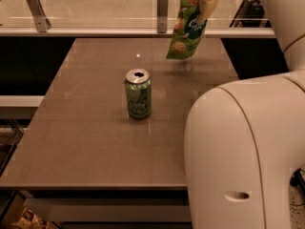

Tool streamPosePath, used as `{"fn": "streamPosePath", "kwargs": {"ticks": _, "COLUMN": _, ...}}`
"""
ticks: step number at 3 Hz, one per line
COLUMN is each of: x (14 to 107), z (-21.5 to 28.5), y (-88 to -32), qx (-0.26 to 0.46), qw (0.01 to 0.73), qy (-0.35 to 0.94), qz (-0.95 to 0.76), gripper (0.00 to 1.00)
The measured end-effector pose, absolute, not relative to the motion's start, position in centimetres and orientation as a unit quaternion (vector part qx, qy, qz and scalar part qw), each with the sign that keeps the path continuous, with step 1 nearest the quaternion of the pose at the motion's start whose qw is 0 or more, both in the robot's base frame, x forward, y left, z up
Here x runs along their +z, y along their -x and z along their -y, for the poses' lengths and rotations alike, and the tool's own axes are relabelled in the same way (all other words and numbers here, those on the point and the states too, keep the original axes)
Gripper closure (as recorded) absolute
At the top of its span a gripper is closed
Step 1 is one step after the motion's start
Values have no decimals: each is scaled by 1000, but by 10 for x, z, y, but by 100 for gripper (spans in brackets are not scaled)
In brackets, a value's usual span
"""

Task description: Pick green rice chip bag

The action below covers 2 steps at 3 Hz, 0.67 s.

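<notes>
The green rice chip bag (184, 36) hangs in the air at the top of your view, roughly at 1 o'clock from the middle of the desk (90, 142). Its bottom edge is clear of the desk surface, and the pouch tilts, with the lower end swung toward 7 o'clock. You can make out white lettering and round tan crisps printed on its glossy green front.

Your gripper (206, 8) sits at the very top edge of the view, at about 1 o'clock, partly cut off by the frame. The jaws are closed on the upper right part of the bag and carry its weight. Only the lower tips show against the pouch.

A green soda can (138, 95) with a silver top stands upright near the middle of the desk. It is well apart from the bag, which lies at about 1 o'clock from the can.

The robot's white arm housing (248, 151) fills the lower right of your view, from 3 to 6 o'clock, and hides that corner of the desk.

Along the far edge of the desk, at 12 o'clock, runs a glass panel held by a metal bracket (162, 9), with a second bracket (36, 7) toward 10 o'clock.
</notes>
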State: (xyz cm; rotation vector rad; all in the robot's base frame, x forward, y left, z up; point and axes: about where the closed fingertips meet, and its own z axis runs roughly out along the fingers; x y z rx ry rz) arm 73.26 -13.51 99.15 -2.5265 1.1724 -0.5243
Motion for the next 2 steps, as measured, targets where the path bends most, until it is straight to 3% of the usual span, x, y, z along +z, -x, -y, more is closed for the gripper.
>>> {"fn": "streamPosePath", "kwargs": {"ticks": 2, "x": 1035, "z": 125, "y": -724, "qx": -225, "qw": 195, "qy": 865, "qz": -403, "gripper": 100}}
